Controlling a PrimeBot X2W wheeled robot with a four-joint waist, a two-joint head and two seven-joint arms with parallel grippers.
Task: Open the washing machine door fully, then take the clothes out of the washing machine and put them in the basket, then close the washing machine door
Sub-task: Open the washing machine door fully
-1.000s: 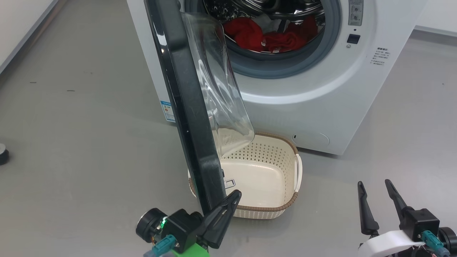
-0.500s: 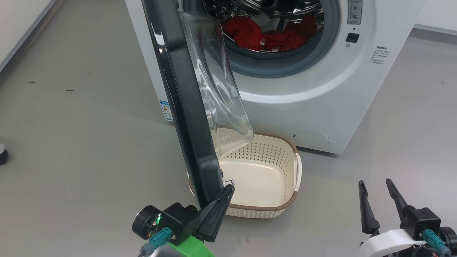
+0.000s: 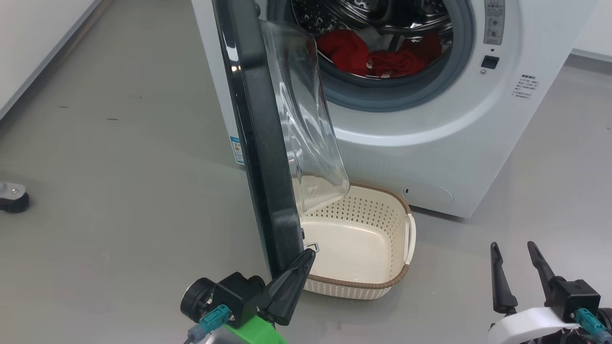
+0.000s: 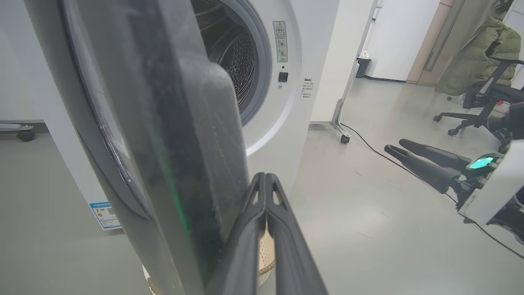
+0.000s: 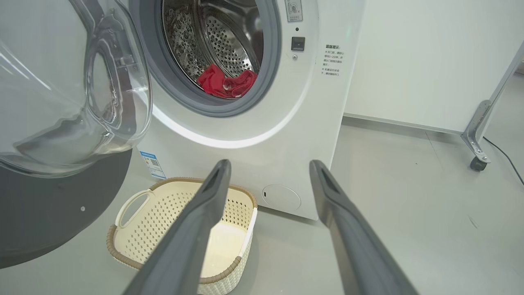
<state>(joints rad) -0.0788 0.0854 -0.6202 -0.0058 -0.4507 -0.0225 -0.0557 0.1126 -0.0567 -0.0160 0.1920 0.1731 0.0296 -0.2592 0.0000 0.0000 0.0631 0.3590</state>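
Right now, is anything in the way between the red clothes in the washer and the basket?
The clothes lie in the open drum and the basket sits on the floor below. Only the washing machine door stands out on the left, its glass bulge overlapping the basket's back left corner in the head view.

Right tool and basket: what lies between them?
Only bare grey floor lies between the open right tool and the basket; the head view shows that stretch.
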